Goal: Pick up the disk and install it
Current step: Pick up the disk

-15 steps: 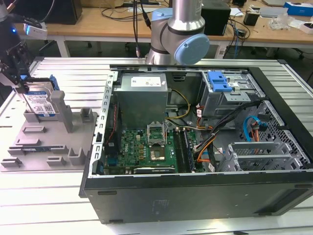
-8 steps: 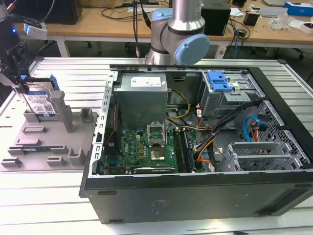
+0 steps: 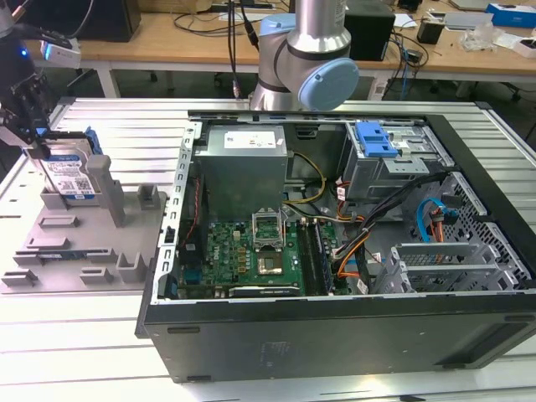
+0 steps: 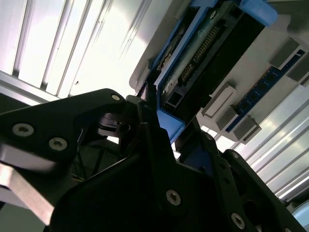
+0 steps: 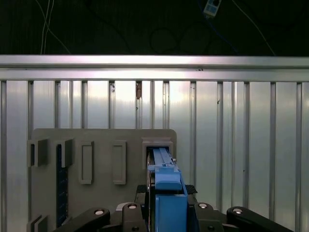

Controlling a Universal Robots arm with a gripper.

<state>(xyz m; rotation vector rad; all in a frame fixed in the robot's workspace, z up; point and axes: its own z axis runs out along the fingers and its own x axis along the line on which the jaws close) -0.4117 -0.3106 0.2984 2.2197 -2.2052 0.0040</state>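
Observation:
The disk (image 3: 71,176), silver with a white-and-blue label and a blue carrier, stands on edge in a slot of the grey holder (image 3: 75,251) at the exterior view's far left. My gripper (image 3: 38,144) is right over it, with its fingers down on either side of the disk's upper edge. In the first wrist view the blue carrier edge of the disk (image 5: 166,181) runs between the black fingers of the gripper (image 5: 168,209), which lie against both of its sides. The second wrist view has the disk (image 4: 207,53) close up, and the gripper (image 4: 161,121) clamps its blue corner.
An open computer case (image 3: 335,327) lies to the exterior view's right of the holder, showing its motherboard (image 3: 251,247), a grey power-supply box (image 3: 243,163) and a drive bay with a blue latch (image 3: 374,138). The ribbed metal table (image 3: 84,352) carries everything. The arm's base (image 3: 306,59) stands behind the case.

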